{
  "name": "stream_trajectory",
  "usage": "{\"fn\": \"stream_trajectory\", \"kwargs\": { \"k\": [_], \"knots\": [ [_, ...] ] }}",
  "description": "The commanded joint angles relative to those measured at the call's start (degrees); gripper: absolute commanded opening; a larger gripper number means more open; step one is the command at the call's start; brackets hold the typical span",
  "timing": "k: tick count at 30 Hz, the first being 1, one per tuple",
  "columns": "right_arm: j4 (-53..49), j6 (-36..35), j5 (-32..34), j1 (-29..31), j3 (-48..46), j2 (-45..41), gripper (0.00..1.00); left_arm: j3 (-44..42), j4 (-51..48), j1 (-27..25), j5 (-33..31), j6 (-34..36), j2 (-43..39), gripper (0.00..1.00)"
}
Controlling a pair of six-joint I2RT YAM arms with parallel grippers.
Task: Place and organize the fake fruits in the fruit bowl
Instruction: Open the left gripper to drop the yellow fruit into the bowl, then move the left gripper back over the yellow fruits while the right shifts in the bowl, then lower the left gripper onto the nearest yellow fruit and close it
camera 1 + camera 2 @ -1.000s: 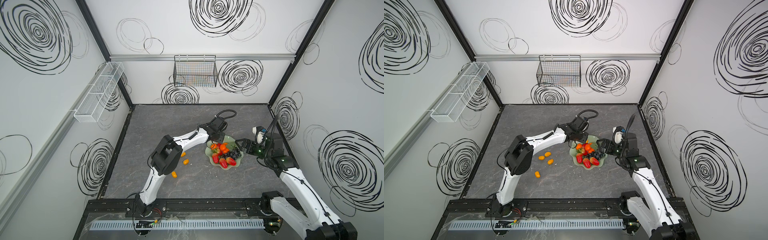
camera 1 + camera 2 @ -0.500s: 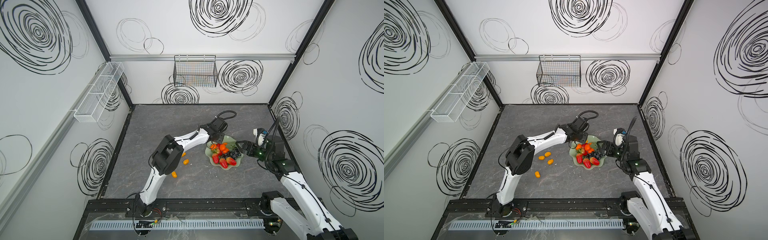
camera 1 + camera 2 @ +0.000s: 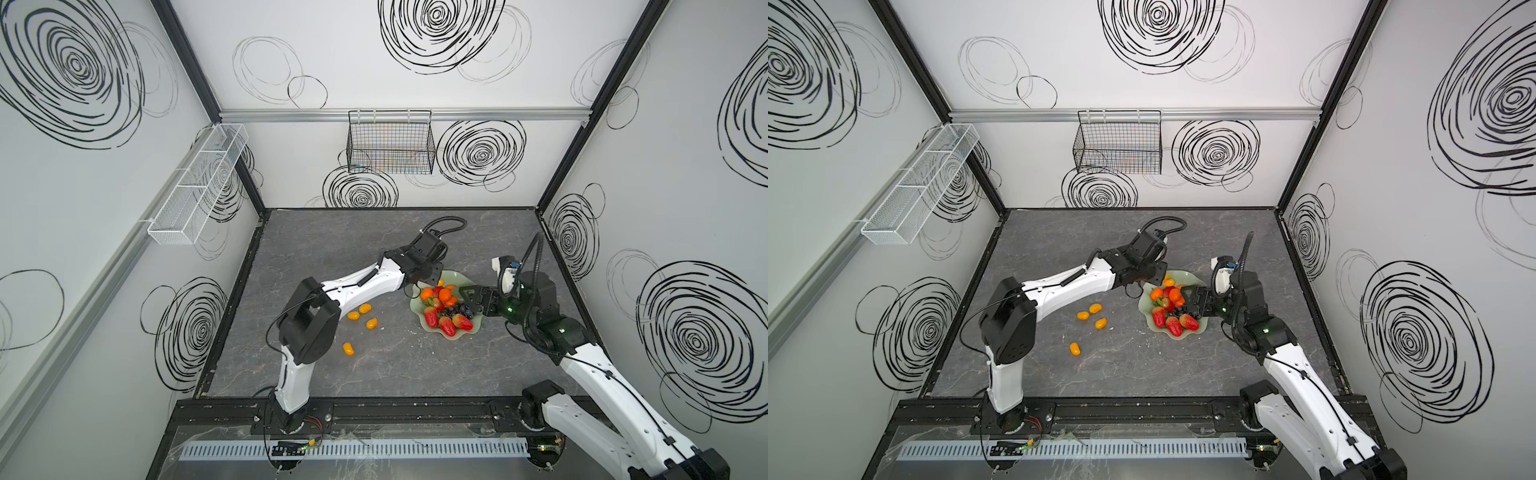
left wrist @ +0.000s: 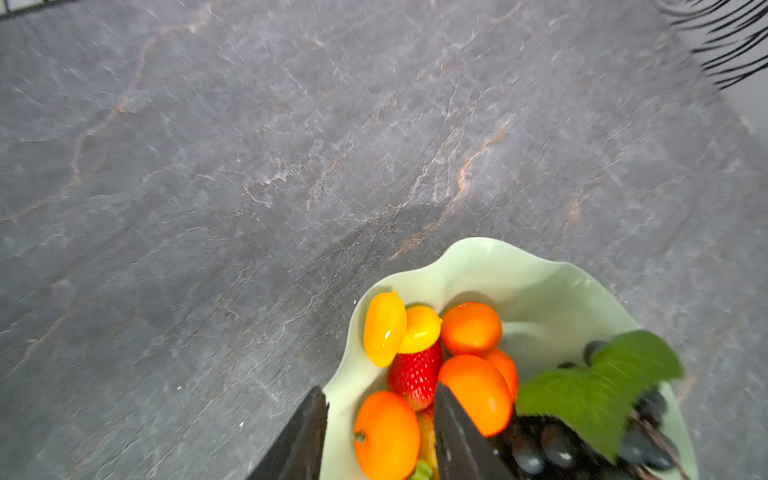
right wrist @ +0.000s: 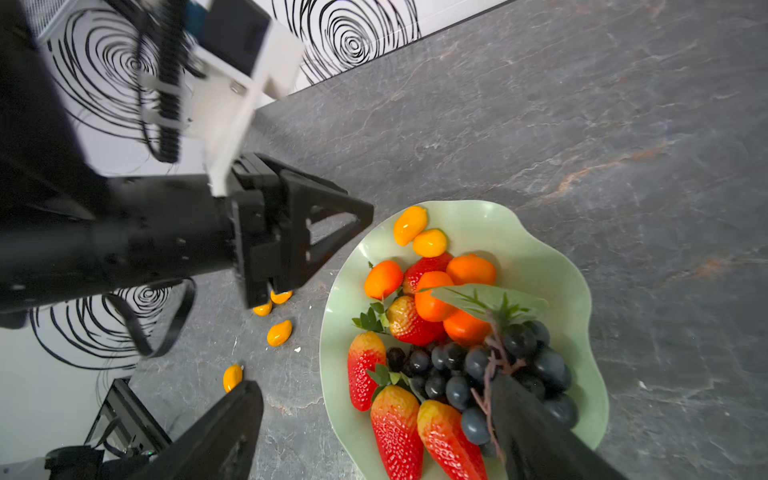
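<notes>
My left end effector point(image 4: 380, 395) just opened, empty, over mint-green ruffled bowl point(image 5: 523, 232); right end effector point(image 5: 376, 386) gapes. Four oval yellow-orange kumquats point(image 3: 371, 323) wait, bowl's 9 o'clock.

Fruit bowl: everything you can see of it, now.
The fruit bowl is pale mint green, shallow, with a wavy ruffled rim, glossy and plastic-looking. It sits upright on the grey stone-look table, right of centre in both top views. Strawberries, tangerines, kumquats and a grape bunch lie inside. The left gripper hangs open close by its rim; contact cannot be told.
</notes>
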Motion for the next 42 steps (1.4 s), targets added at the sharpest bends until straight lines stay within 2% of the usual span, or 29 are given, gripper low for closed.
{"fn": "stream_trajectory", "kwargs": {
  "k": [1,11,17,23,27,31,37,42],
  "knots": [
    [2.71,0.47,5.28,4.37,2.42,2.68,0.91,-6.49,2.83,0.28,-2.46,-1.93,-7.12,0.46],
    [5.53,1.41,11.26,18.18,7.81,12.32,0.91,-30.00,2.26,4.37,-5.69,-7.76,-25.34,0.46],
    [6.75,3.54,14.91,25.86,10.01,16.96,0.92,-41.33,-2.82,5.96,-9.96,-15.67,-38.34,0.48],
    [6.88,6.61,17.31,33.16,12.55,22.61,0.92,-47.89,-10.82,5.76,-12.52,-24.70,-47.52,0.52],
    [3.28,8.74,16.00,34.28,15.85,25.79,0.92,-50.54,-14.40,3.97,-12.28,-28.46,-49.41,0.54],
    [4.84,9.74,15.43,34.85,14.98,25.46,0.92,-53.25,-14.52,2.89,-10.88,-30.33,-49.53,0.55],
    [4.70,9.96,15.08,35.43,13.85,24.37,0.91,-57.31,-10.38,2.89,-6.77,-30.66,-48.10,0.56],
    [5.30,9.75,14.17,35.72,12.83,23.64,0.91,-59.26,-8.71,2.84,-5.71,-30.62,-47.04,0.55]
  ]
}}
